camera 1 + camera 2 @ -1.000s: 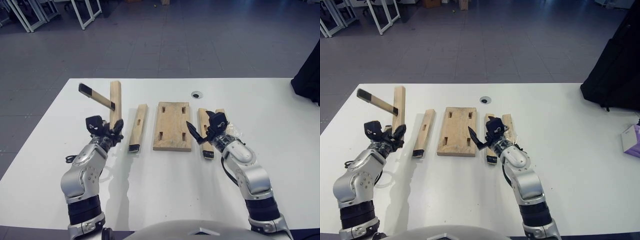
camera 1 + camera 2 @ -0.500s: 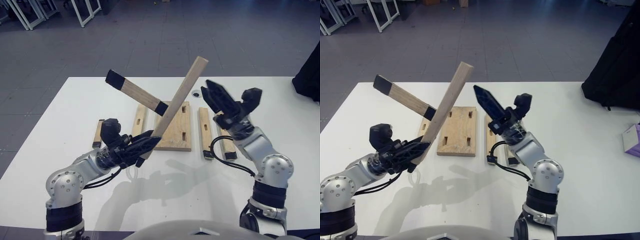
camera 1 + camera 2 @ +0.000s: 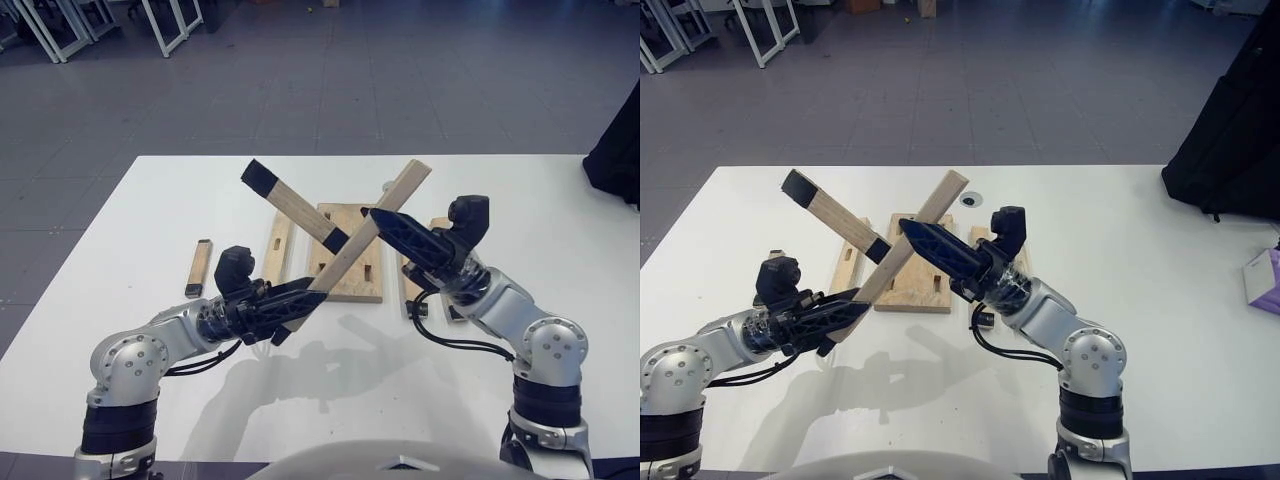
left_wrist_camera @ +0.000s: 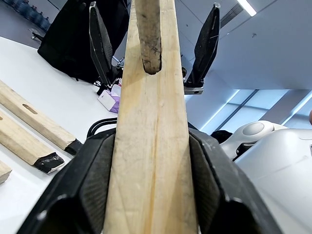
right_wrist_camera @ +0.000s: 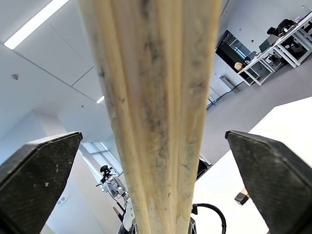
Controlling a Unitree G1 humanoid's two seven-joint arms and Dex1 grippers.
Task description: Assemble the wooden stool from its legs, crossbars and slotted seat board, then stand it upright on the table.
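Left gripper point(image 3: 296, 300) is clamped on the low end of the leg point(image 3: 388, 206), which tilts above the seat board point(image 3: 348, 287) with a crossbar point(image 3: 296, 211) plugged in. Right gripper point(image 3: 422, 213) gapes around the leg, probably not touching yet. Best to close squarely on the flat faces, no twisting.

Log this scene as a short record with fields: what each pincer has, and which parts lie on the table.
left pincer: shut on leg, raised at a slant above the table
crossbar: plugged into the leg's slot
right pincer: open, fingers either side of the leg
on table: seat board, three loose legs, short bar
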